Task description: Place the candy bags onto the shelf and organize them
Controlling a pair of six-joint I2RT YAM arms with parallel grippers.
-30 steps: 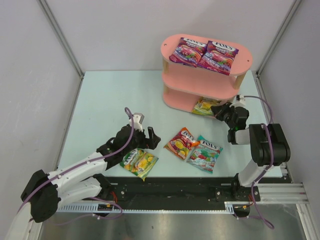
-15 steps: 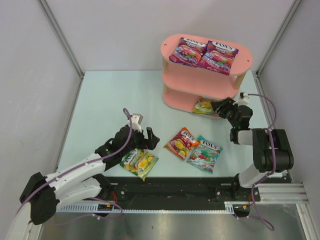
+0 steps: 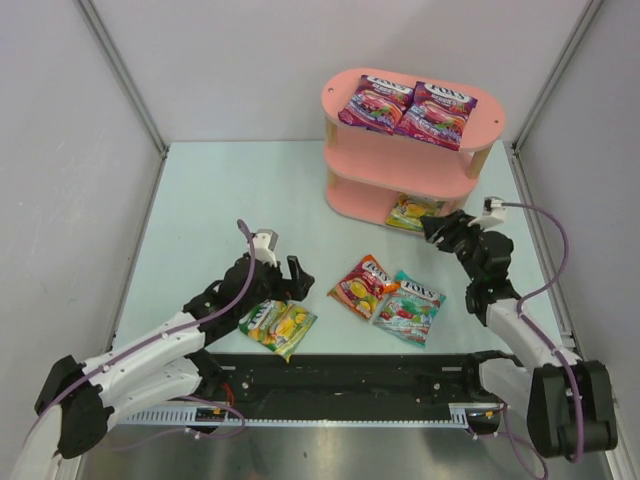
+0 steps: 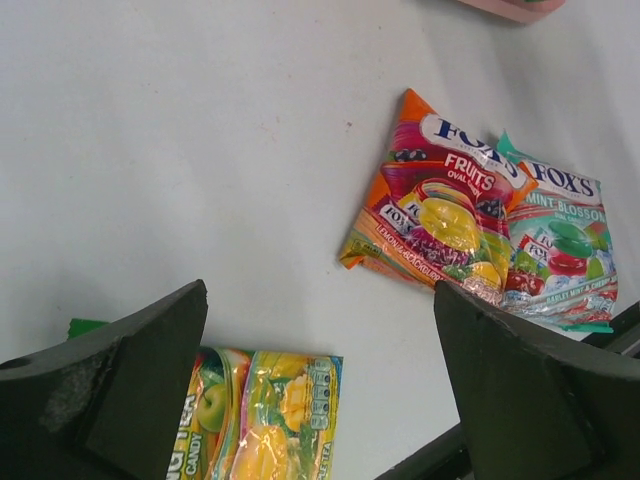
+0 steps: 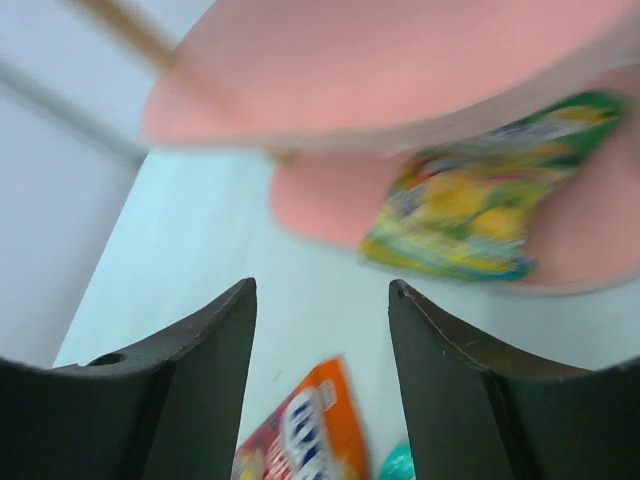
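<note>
Pale green surface (image 3: 220,190) carries the pink shelf (image 3: 400,160) at its far right. Over the near left part, the left jaws are spread wide and hold nothing. One yellow-green bag (image 4: 265,415) lies flat just beneath them, nearer the left finger. Beyond their tips lies the red-orange bag (image 4: 440,215), with the teal-white bag (image 4: 560,240) touching its right edge. The right jaws are also spread and empty, aimed at the shelf's bottom tier. The other yellow-green bag (image 5: 470,215) lies there just ahead of them, toward the right finger. Well above those jaws, on the top tier, a purple-magenta bag (image 3: 377,103) and a second purple-magenta bag (image 3: 436,113) lie side by side, touching.
</note>
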